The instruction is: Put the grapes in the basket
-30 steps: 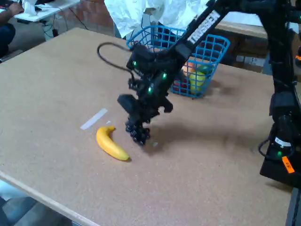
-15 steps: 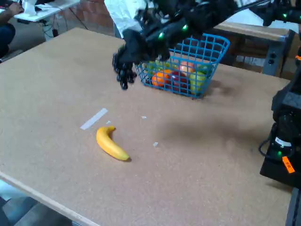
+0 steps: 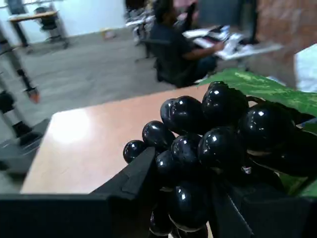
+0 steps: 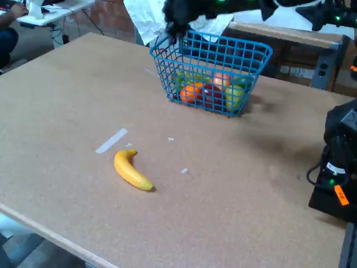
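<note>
Wrist view: the tool (image 3: pixel 183 198) is closed on the grapes (image 3: pixel 208 144) — a bunch of glossy black berries that fills the lower right of the picture, pinched between a dark finger (image 3: pixel 133 178) on the left and another on the right. Behind the bunch lies the pale brown table (image 3: pixel 84 148); a green patch shows to the right of the berries, too close and blurred to name. Beyond the table edge sits a person (image 3: pixel 173 44) at a desk.

Fixed view: the tool (image 4: pixel 177 17) hangs as a dark blur at the top of the picture, raised off the table (image 4: pixel 234 184) and just above the rear left corner of the basket (image 4: pixel 245 72). The grapes cannot be made out from the tool here — both are one dark mass. The blue wire basket stands directly below and to the right of the tool and holds several fruits (image 4: pixel 209 89) in orange, red and yellow-green. A banana (image 4: pixel 132 170) lies on the table well below the tool, toward the near edge, with a strip of pale tape (image 4: pixel 111 140) just beside it. The arm's black base (image 4: pixel 334 167) stands at the right edge.
</note>
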